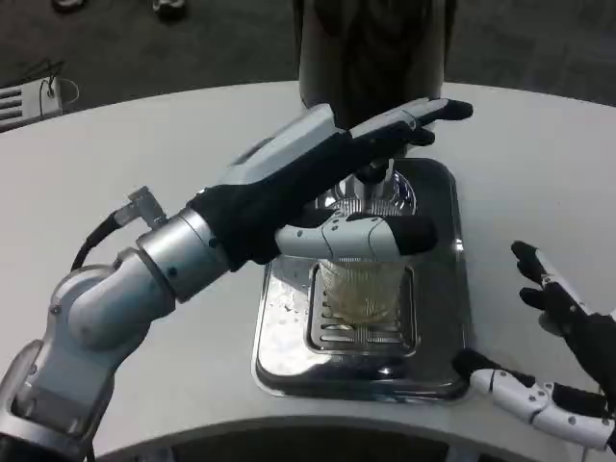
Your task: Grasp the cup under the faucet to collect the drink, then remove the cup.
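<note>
With the left robot hand [327, 192] open above the cup [363, 287] on the tray [438, 289] under the faucet [373, 173], right robot hand [558, 356] spread empty, a tilted withdrawal could spill drink.

A clear ribbed plastic cup [363, 289] sits on a glossy polished metal tray [435, 318] atop the matt white table [115, 164].

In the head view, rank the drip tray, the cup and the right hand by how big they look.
1. Drip tray, largest.
2. Right hand and cup: unsure. The hand looks slightly bigger, but it is nearer the camera, and the left hand covers the cup's top.
</note>
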Available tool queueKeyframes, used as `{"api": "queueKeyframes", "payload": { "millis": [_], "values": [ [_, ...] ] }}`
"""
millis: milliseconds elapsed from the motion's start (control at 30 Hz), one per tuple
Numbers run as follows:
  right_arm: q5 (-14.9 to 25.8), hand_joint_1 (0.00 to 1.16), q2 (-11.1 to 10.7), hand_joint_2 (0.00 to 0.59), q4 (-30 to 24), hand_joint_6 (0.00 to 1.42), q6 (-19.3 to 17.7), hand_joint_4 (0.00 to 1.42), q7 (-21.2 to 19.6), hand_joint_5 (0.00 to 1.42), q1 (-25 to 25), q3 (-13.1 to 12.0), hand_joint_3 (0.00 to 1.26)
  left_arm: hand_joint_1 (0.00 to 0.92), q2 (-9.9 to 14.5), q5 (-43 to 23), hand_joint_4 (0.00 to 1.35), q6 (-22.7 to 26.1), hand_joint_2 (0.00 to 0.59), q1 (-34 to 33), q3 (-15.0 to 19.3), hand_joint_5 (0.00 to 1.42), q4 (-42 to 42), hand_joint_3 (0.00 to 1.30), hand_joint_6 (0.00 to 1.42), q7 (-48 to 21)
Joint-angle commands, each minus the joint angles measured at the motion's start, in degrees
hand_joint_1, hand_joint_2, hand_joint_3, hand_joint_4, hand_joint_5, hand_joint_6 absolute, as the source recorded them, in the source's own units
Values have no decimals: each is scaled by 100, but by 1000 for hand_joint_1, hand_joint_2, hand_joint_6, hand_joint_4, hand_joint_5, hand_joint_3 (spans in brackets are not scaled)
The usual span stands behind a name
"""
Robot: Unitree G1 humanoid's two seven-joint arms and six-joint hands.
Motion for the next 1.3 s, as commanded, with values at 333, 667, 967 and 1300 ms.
{"api": "queueKeyframes", "payload": {
  "millis": [333, 667, 967, 1300],
  "values": [
    [220, 761, -200, 212, 898, 56, -498, 0, -711, 39, -692, 412, 0, 0, 140, 164, 31, 203, 0, 224, -128, 125, 15, 121, 176, -280],
    [546, 761, -430, 204, 1465, 0, -738, 0, -624, 0, -1026, 691, 0, 0, 204, 158, 34, 260, 0, 296, -50, 124, -157, 131, 150, -274],
    [441, 782, -348, 186, 1818, 0, -921, 0, -995, 0, -1326, 978, 0, 0, 264, 103, 41, 332, 0, 385, 19, 124, -350, 131, 143, -328],
    [337, 808, -189, 180, 2180, 0, -864, 0, -1332, 0, -1708, 1186, 0, 0, 352, 56, 49, 393, 0, 478, 118, 124, -517, 139, 141, -349]
  ]
}}
